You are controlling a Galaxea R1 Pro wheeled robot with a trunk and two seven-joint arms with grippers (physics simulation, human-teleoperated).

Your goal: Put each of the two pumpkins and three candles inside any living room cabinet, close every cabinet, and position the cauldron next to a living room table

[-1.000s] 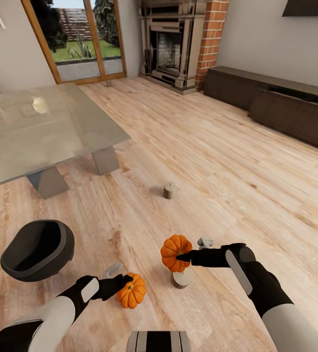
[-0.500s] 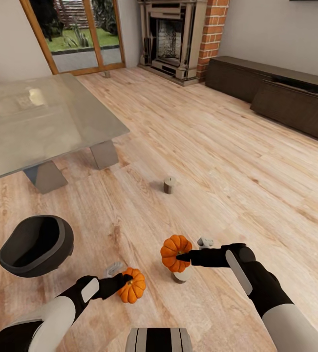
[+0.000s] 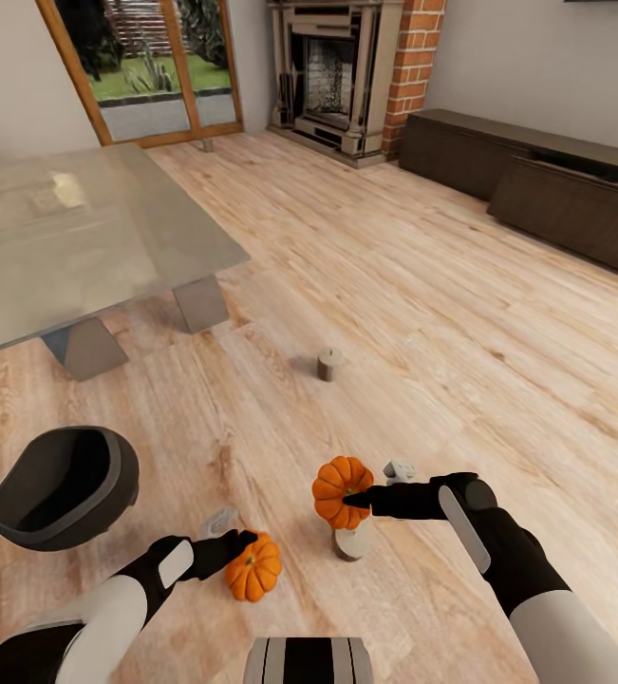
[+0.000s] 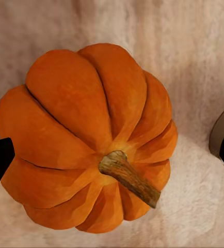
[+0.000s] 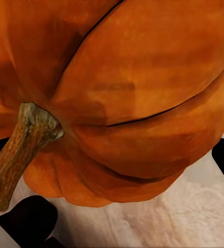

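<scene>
While only the right end effector point(image 3: 242, 549) point(image 3: 351, 498) grips a pumpkin point(image 3: 253, 567) point(image 3: 340, 489), cauldron point(image 3: 62, 486) hollow, one cabinet point(image 3: 536, 190) front open.

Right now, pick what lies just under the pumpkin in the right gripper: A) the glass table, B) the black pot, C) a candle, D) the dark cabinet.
C: the head view shows a candle on the floor directly below the pumpkin held by the right gripper.

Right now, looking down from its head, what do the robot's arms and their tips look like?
Both arms are smooth shells, white nearer the body and black toward the wrist, with a pale grey panel set into each black forearm. The left end effector and the right end effector are slim, black and tapered. A small grey knob sits beside each wrist. No cables show.
</scene>
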